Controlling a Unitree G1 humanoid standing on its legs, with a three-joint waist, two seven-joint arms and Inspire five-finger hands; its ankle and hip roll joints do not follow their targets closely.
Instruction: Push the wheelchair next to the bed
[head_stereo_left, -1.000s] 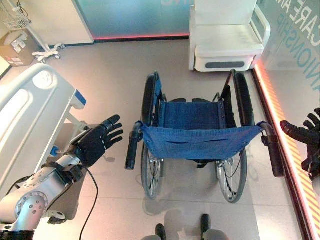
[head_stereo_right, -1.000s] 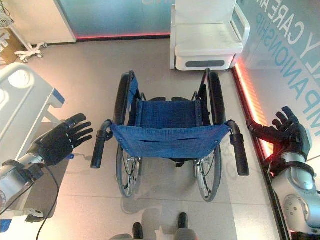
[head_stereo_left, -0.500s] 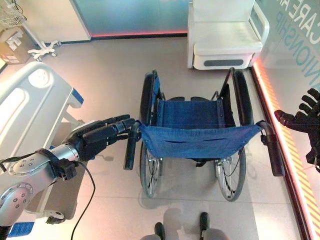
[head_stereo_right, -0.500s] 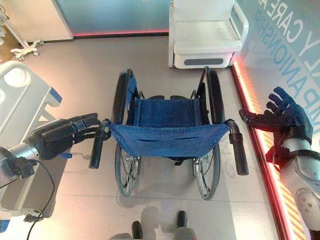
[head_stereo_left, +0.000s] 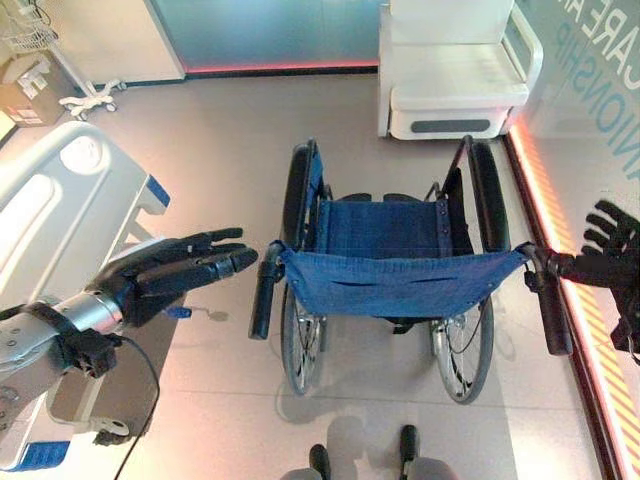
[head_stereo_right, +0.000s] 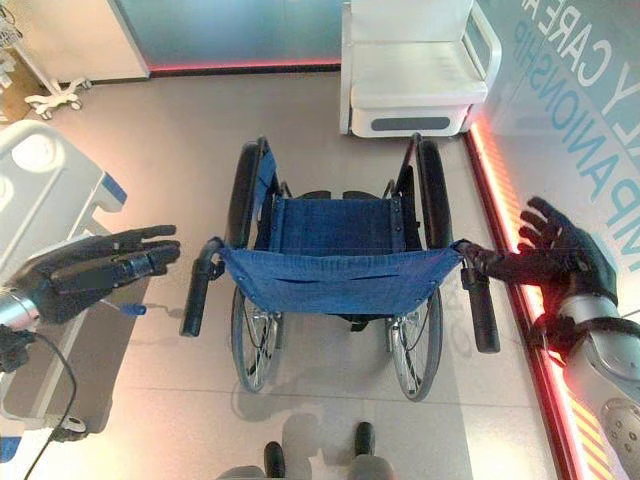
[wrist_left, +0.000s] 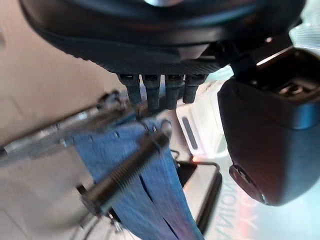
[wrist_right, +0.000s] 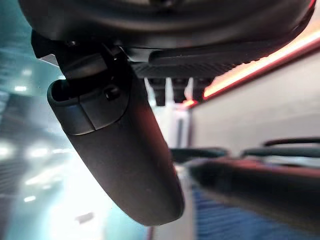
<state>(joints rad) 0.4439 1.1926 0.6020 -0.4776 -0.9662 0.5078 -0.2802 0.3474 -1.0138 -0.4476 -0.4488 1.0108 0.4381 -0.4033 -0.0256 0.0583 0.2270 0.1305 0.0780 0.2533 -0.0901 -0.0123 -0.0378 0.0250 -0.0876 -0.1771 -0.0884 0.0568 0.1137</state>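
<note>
Meanwhile, wheelchair (head_stereo_left: 400, 270) (seat empty) beside bed (head_stereo_left: 60, 220)

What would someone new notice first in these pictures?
A blue-seated wheelchair stands in the middle of the floor, its back toward the camera. An open dark hand flanks each push handle: the left hand just short of its grip, the right hand reaching the other. A white bed stands at the left.

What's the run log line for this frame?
phase: reach for handles | left hand: open, short of left handle | right hand: open, thumb at right handle | wheelchair: apart from bed
</note>
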